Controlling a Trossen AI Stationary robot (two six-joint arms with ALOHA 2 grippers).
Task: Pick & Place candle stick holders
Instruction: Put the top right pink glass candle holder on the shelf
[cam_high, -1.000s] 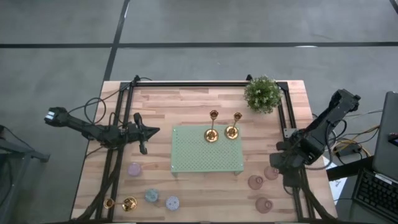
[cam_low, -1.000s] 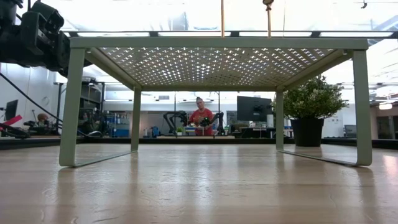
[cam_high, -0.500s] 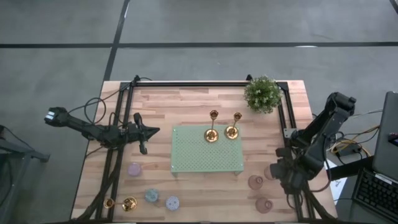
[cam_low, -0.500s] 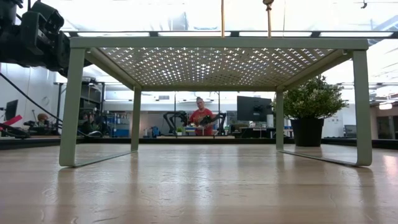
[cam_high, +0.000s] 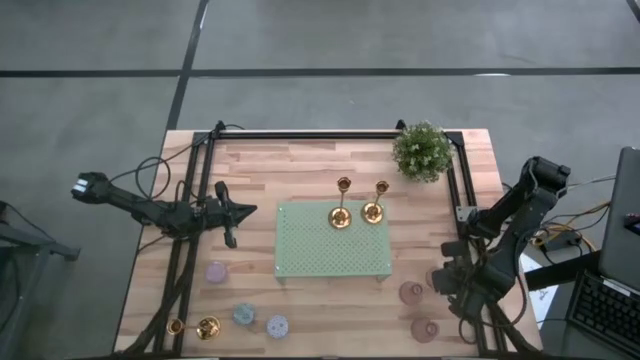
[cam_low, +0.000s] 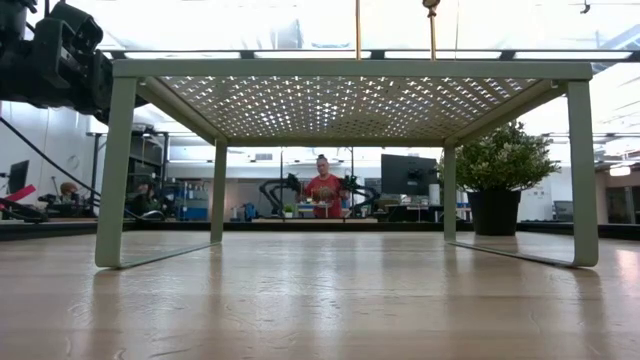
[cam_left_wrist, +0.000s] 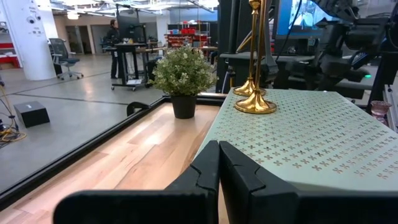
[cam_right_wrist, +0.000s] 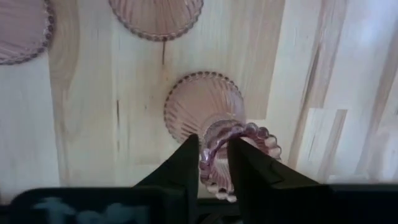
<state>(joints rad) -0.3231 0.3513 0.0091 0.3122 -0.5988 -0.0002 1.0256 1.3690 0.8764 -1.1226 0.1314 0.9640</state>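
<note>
My right gripper (cam_high: 446, 282) is low over the table's near right, shut on a squat pink holder (cam_right_wrist: 202, 109). Two more pink holders (cam_high: 411, 292) (cam_high: 424, 328) stand on their bases beside it. Two gold holders (cam_high: 340, 217) (cam_high: 373, 211) stand upright on the green perforated shelf (cam_high: 330, 255). A third gold holder (cam_high: 196, 327) stands upright at the near left, by three pastel holders (cam_high: 216, 271) (cam_high: 243, 315) (cam_high: 277, 325). My left gripper (cam_high: 233, 216) is shut and empty, left of the shelf. My right gripper pinches the beaded rim of the pink holder's cup (cam_right_wrist: 211, 146), one finger outside the cup and one (cam_right_wrist: 245, 165) inside it. The fingers come from above, pointing down. The holder is upright; its wide ribbed base seems to be on the wood.
A potted plant (cam_high: 422, 150) stands at the far right corner. The green shelf stands on four legs (cam_low: 113, 170) mid-table, with free room beneath it. A black frame rail (cam_high: 320, 135) runs along the far edge. A person (cam_low: 323, 190) is in the room beyond.
My right gripper has gone toward the table's near edge and down onto the pink holder nearest the right edge. The arm has folded in over it.
</note>
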